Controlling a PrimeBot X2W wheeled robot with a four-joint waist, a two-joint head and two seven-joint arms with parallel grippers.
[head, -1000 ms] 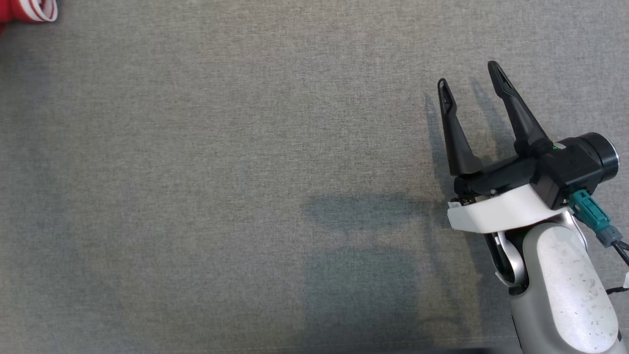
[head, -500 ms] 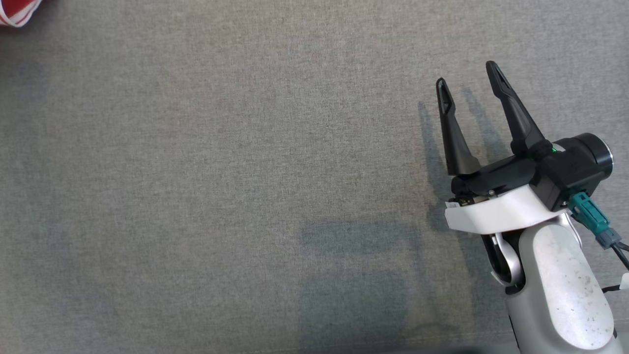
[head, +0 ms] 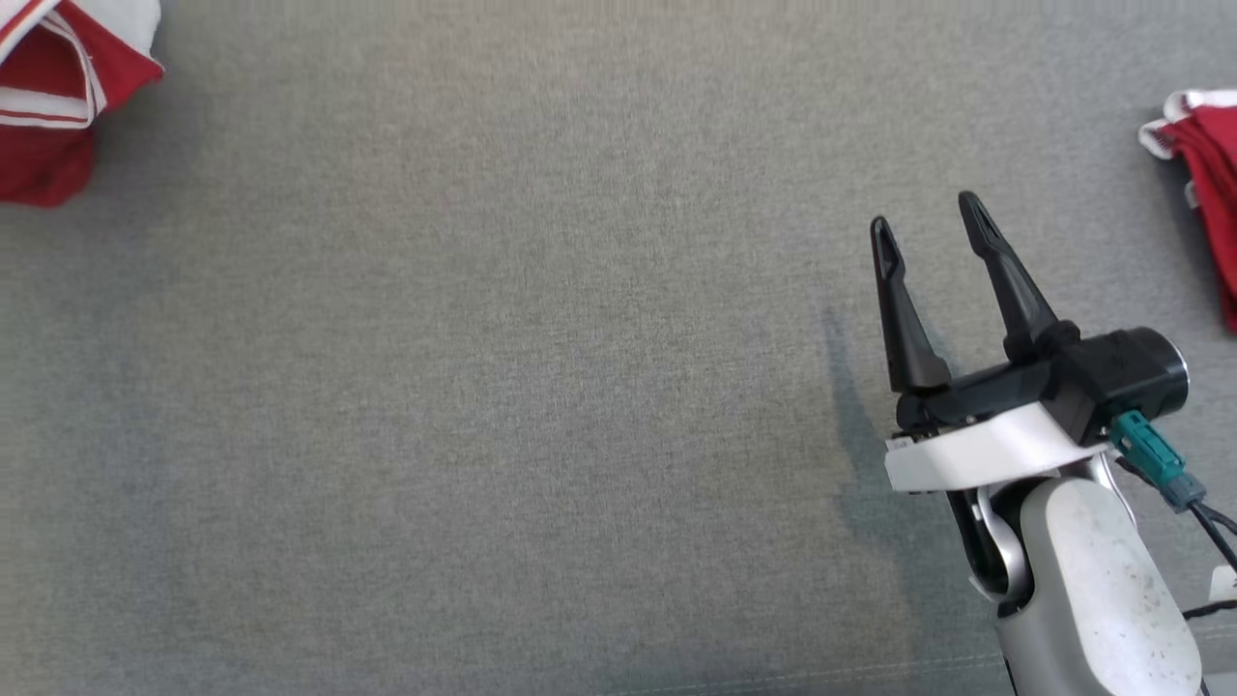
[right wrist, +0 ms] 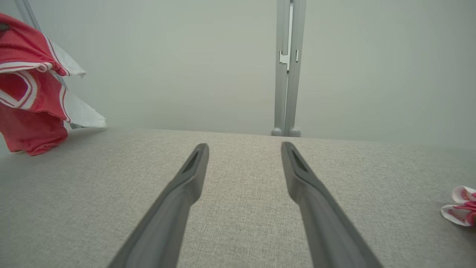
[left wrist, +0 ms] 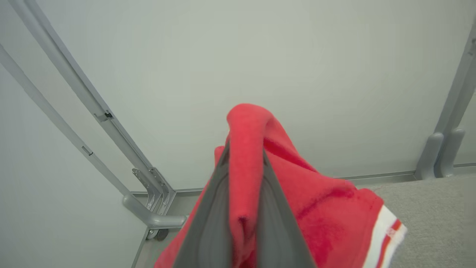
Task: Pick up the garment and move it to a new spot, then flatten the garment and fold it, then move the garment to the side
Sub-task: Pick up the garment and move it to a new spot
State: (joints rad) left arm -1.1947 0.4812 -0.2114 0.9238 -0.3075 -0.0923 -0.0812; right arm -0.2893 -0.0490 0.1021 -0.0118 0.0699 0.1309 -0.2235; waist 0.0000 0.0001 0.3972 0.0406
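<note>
Red garment (head: 58,106), upper left in the head view, is clamped in the left end effector (left wrist: 245,149). The right end effector (head: 930,224) is spread apart, empty. The thin pinch could be lost if cloth is dragged across the desk (head: 483,387).

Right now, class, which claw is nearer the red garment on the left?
Left. The left claw is shut on the garment itself; the right claw stands open over the table, well off to the garment's right.
</note>
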